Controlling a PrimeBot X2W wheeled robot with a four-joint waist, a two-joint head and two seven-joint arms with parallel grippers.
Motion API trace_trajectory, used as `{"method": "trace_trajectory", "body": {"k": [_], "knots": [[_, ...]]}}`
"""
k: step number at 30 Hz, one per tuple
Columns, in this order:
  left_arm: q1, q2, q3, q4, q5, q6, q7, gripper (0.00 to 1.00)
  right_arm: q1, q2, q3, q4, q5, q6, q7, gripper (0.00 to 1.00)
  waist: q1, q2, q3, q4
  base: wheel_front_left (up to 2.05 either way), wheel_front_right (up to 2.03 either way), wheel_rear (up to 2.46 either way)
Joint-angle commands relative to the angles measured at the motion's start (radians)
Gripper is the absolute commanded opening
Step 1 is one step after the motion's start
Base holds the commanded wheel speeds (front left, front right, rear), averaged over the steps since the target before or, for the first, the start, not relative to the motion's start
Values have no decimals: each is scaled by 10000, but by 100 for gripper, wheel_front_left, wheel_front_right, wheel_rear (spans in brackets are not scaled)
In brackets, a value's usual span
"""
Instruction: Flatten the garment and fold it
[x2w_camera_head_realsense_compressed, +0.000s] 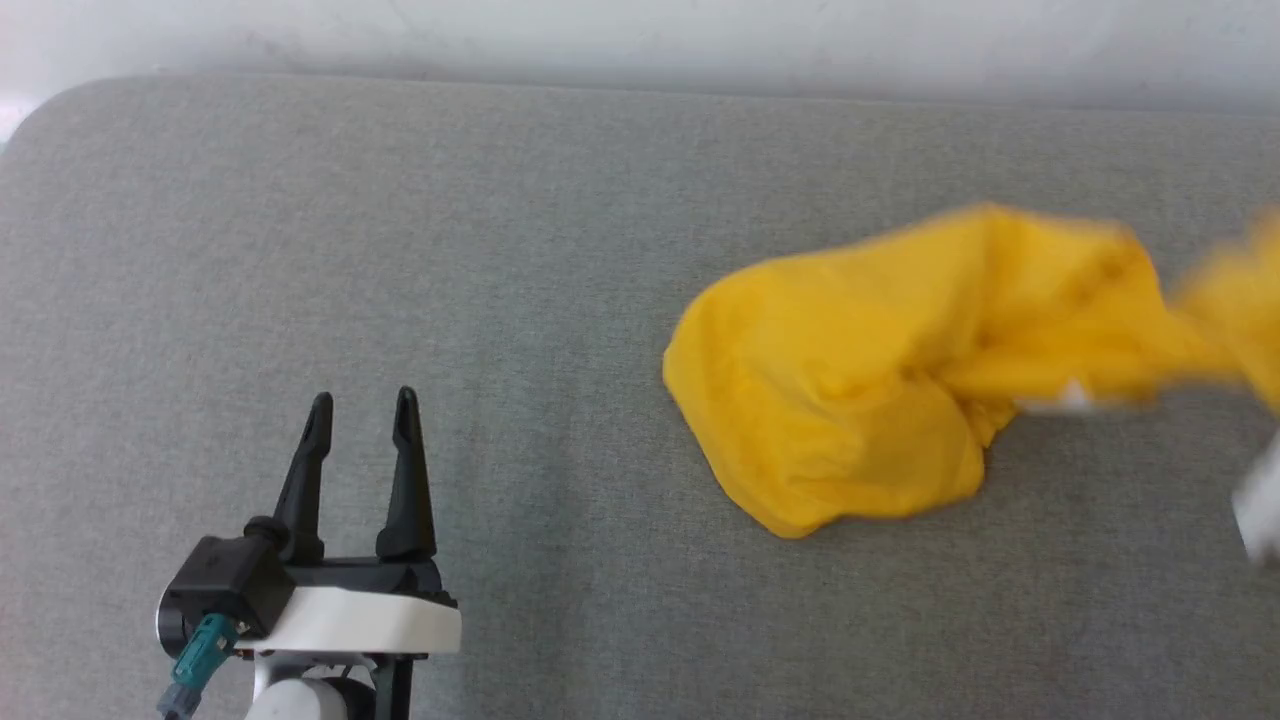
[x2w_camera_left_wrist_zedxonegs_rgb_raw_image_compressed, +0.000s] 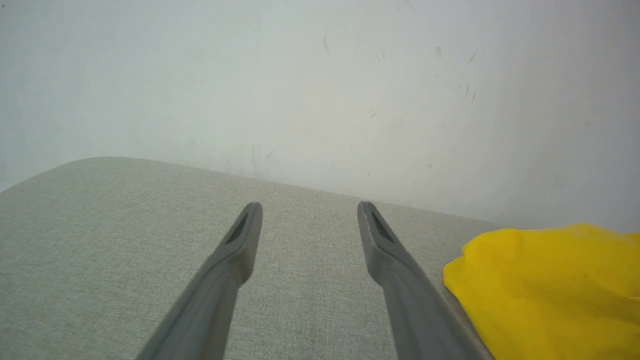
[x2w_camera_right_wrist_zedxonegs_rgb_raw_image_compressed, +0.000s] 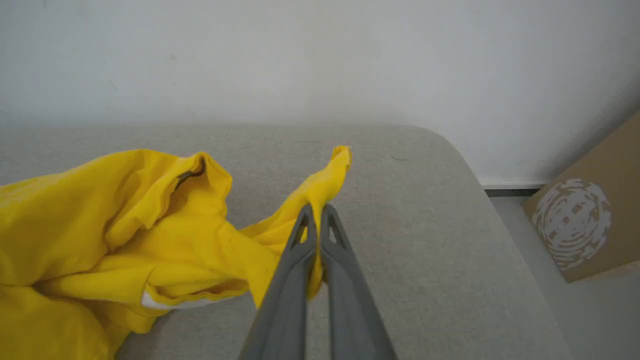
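Observation:
The garment (x2w_camera_head_realsense_compressed: 850, 400) is a bright yellow T-shirt lying crumpled on the right half of the grey padded table (x2w_camera_head_realsense_compressed: 500, 250). Its right part is stretched and blurred toward the frame's right edge. In the right wrist view my right gripper (x2w_camera_right_wrist_zedxonegs_rgb_raw_image_compressed: 316, 212) is shut on a strip of the garment (x2w_camera_right_wrist_zedxonegs_rgb_raw_image_compressed: 150, 235), and a tip of cloth sticks up past the fingertips. A small white patch shows under a fold. My left gripper (x2w_camera_head_realsense_compressed: 362, 410) stands open over bare table at the lower left, well apart from the shirt. The left wrist view has the garment (x2w_camera_left_wrist_zedxonegs_rgb_raw_image_compressed: 550, 285) at its right edge, beside the open left gripper (x2w_camera_left_wrist_zedxonegs_rgb_raw_image_compressed: 310, 212).
A pale wall (x2w_camera_head_realsense_compressed: 640, 40) runs along the table's far edge. The table's rounded right end (x2w_camera_right_wrist_zedxonegs_rgb_raw_image_compressed: 465, 165) drops to the floor, where a brown cardboard box (x2w_camera_right_wrist_zedxonegs_rgb_raw_image_compressed: 590, 220) with a white round print stands. A blurred white part of my right arm (x2w_camera_head_realsense_compressed: 1260, 500) shows at the right edge.

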Motion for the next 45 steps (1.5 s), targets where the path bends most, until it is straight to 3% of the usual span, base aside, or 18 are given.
{"method": "trace_trajectory", "body": {"k": [1,5,9,10,11,12,13,17,21,30,40,41,42,43,44,45], "knots": [[122,-22,52,-56,83,21,-47,100,701,267,-406,-256,-74,-7,-6,0,2,-1,-40,-98,0,0,0],[90,-22,97,-63,102,-51,-47,100,2775,677,-1818,-466,27,-7,-261,0,2,-1,111,-27,0,0,0],[111,-22,176,-28,133,-84,-47,100,3747,695,-2134,868,744,-7,-922,0,2,-1,129,-100,0,0,0],[124,-22,189,-11,156,-96,-47,100,3782,696,-2077,1229,843,-7,-1173,6,2,-1,107,-137,0,0,0],[133,-22,197,10,186,-114,-47,100,3753,697,-2002,1535,864,-7,-1434,36,2,-1,76,-168,0,0,0],[138,-22,211,35,221,-133,-47,100,3679,697,-1878,1768,800,-7,-1701,82,2,-1,35,-202,0,0,0],[137,-22,223,56,253,-150,-47,100,3571,698,-1732,1954,738,-7,-1926,100,2,-1,-7,-230,0,0,0],[117,-22,265,90,336,-180,-47,100,2950,699,-1119,2098,729,-7,-2544,100,2,-1,-180,-289,0,0,0],[141,-22,257,69,322,-154,-47,100,2466,699,-178,1193,753,-7,-2560,100,2,-1,-272,-263,0,0,0],[94,-22,29,5,59,-29,-47,100,2800,700,2419,-672,773,-7,-606,100,2,-1,13,187,0,0,0],[-144,-22,-30,117,-56,-57,-47,100,2403,700,3745,478,248,-7,-8,100,2,-1,335,756,0,0,0],[-171,-22,-30,126,-50,-61,-47,100,2288,700,3744,649,284,-7,-36,82,2,-1,349,799,0,0,0],[-199,-22,-35,138,-51,-65,-47,100,2171,700,3761,788,268,-7,-75,35,2,-1,351,850,0,0,0],[-219,-22,-37,153,-49,-68,-47,100,2051,700,3828,893,212,-7,-122,15,2,-1,346,886,0,0,0],[-229,-22,-33,161,-48,-58,-47,100,1926,700,3849,956,271,-7,-215,0,2,-1,335,911,0,0,0],[-231,-22,-38,175,-54,-50,-47,100,1813,700,3826,988,385,-7,-321,0,2,-1,302,937,0,0,0]]}}
